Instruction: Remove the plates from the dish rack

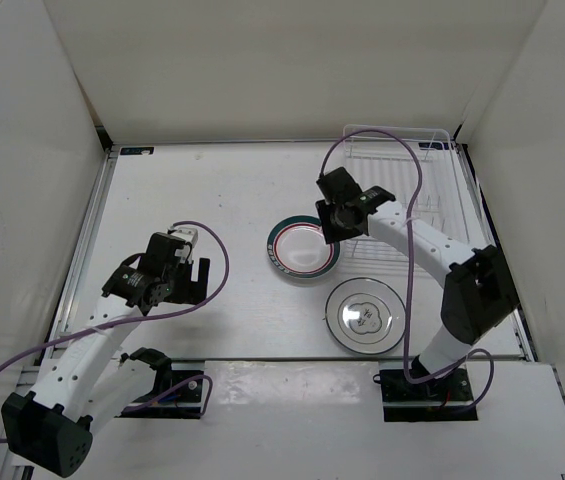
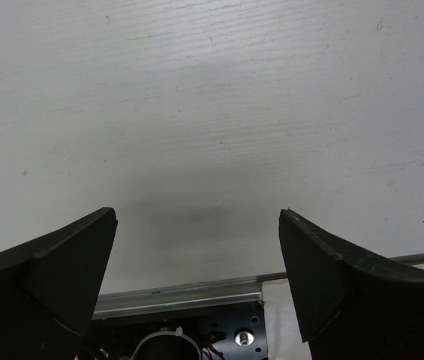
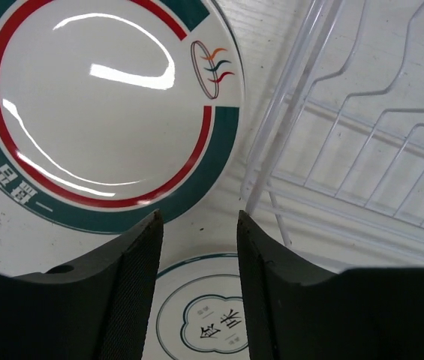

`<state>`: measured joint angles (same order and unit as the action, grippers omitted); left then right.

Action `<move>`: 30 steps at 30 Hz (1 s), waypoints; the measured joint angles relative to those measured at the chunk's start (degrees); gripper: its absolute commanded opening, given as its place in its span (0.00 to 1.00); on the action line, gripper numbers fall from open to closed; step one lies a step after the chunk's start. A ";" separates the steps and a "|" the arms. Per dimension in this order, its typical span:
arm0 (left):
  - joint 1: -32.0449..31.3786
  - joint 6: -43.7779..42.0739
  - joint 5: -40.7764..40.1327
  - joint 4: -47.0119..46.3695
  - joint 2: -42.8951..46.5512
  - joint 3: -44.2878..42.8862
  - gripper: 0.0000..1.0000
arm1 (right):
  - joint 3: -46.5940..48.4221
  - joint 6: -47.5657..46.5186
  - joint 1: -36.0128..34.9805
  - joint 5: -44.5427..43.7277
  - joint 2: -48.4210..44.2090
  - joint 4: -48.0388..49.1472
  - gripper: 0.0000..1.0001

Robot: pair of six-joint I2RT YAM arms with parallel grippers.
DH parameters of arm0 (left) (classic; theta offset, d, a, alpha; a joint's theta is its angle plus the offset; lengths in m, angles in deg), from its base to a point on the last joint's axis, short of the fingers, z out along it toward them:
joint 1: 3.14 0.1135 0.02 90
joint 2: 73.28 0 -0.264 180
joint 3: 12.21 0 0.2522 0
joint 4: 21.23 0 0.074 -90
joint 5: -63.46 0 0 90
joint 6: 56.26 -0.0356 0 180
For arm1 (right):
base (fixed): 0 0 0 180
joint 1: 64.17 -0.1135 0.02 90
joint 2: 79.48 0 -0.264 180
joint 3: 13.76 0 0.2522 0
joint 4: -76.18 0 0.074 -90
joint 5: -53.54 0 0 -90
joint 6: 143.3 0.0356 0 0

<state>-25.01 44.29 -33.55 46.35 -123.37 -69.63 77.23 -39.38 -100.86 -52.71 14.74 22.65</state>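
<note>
Left claw [image 2: 196, 217] (agape) above table [image 2: 212, 105]

Bright overhead glare on plate [image 3: 95, 112]

You faced a white table [image 1: 212, 190], plain white walls [image 1: 292, 60] standing behind it and at both sides, evenly lit.

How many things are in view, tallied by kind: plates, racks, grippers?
plates: 2 (banded plate, motif plate)
rack: 1
grippers: 2 (left gripper, right gripper)
total: 5
</note>
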 measured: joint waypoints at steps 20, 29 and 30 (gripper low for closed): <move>0.00 -0.02 0.00 0.00 -0.02 0.00 1.00 | 0.35 -1.46 5.11 7.87 -0.04 0.63 0.60; 0.00 0.00 0.00 0.00 -0.02 0.00 1.00 | 8.31 -2.67 5.01 14.40 -4.44 -4.48 0.90; 0.00 -0.02 0.00 0.00 -0.02 0.00 1.00 | 7.82 -2.62 5.01 15.04 -6.14 -4.81 0.90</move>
<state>-25.01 44.27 -33.55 46.35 -123.39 -69.63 85.05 -42.01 -95.85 -37.68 8.60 17.84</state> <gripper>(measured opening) 1.000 0.897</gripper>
